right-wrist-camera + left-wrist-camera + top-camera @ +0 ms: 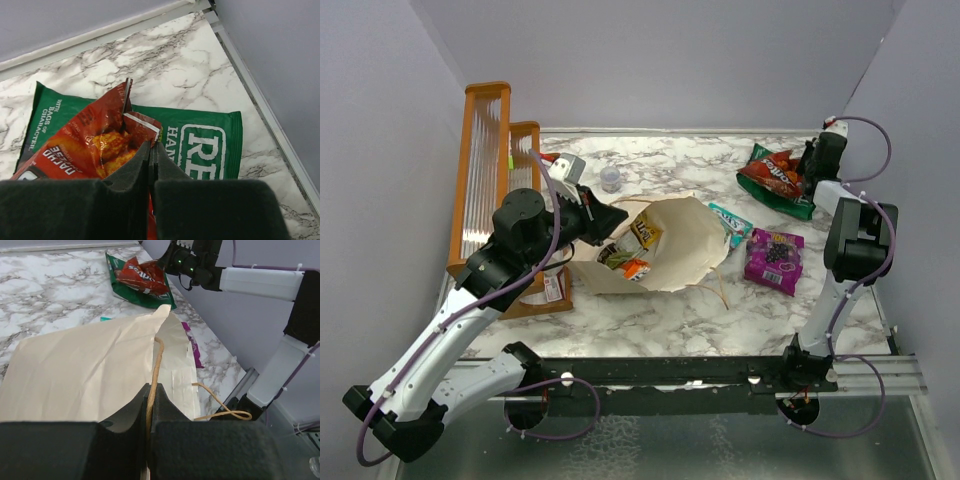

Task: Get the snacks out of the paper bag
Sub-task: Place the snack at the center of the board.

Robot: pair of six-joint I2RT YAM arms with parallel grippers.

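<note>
Note left gripper (151, 390) clenched on paper bag (85, 370) rim and handle (156, 365), mid-table; packets (638, 240) inside mouth. Note right gripper (152, 150) pinching red chip bag (90, 145) top seam, over green bag (200, 140), far right. Treat packets as light, slick, crushable: grasp crimped seams only.

The cream-white paper bag (685, 245) hides most of its contents. The tops of a yellow-brown candy pack (642, 233), a green-and-white packet and an orange-and-white packet (636, 268) show at its mouth, their print too small to read. The orange-red chip bag (95, 145) covers half of the green chip bag (200, 145), and its own lower part vanishes behind the right fingers (125, 170) and the bottom edge of the right wrist view. In the left wrist view, the purple pouch (195, 352) is a mere sliver past the bag.
</note>
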